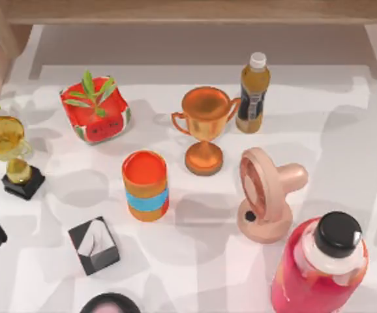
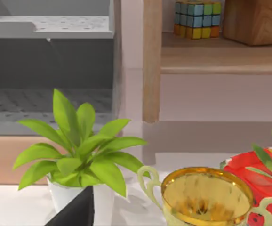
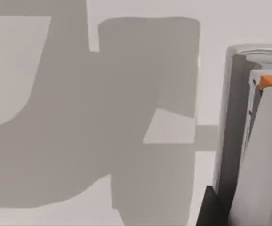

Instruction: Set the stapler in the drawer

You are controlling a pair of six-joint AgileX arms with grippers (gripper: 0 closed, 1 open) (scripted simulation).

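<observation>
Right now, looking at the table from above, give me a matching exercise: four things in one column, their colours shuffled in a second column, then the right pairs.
Things:
1. trophy cup at the middle
2. fan
3. tissue box
4. bottle at the back

Colours:
A. black and white
B. amber with a white cap
C. copper orange
D. pale pink

Pairs: 1-C, 2-D, 3-A, 4-B

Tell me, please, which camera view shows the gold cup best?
The top view: the gold cup shows bowl, stem and black base there, at the left. The left wrist view shows its bowl and handles close up, cut off below.
</observation>
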